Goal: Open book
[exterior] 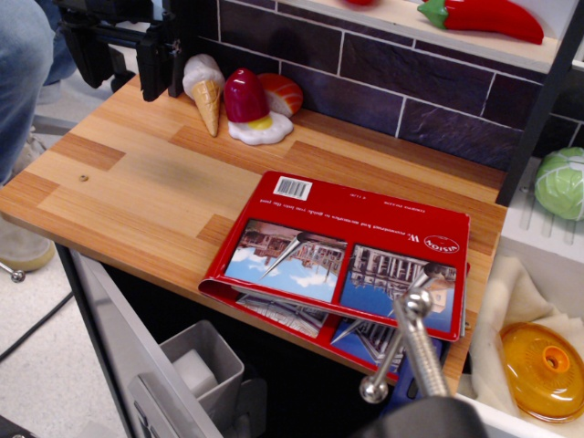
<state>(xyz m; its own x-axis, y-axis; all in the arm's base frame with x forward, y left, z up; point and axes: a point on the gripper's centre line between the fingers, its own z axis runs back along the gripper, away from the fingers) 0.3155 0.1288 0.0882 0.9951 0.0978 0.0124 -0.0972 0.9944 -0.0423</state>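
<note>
The book (351,251) lies flat on the wooden counter (137,182), its front edge hanging over the counter's front. Its glossy red cover shows two building photos, white text and a white barcode (293,188). The cover stands slightly off the inner pages (283,312), which peek out below with architecture photos. My gripper (394,345) is at the top left, with two dark fingers. One ball end of a metal fixture is over the cover near its front right corner. The fixture's other (372,390) ball end hangs in front of the book's edge. My fingertips are well apart.
Toy food stands at the back: an ice cream cone (206,87), a red piece on a fried egg (248,108), sushi (283,91). A red chili (484,16) lies on the shelf. A cabbage (562,182) and an orange lid (546,365) are at the right. A grey bin (196,365) sits below.
</note>
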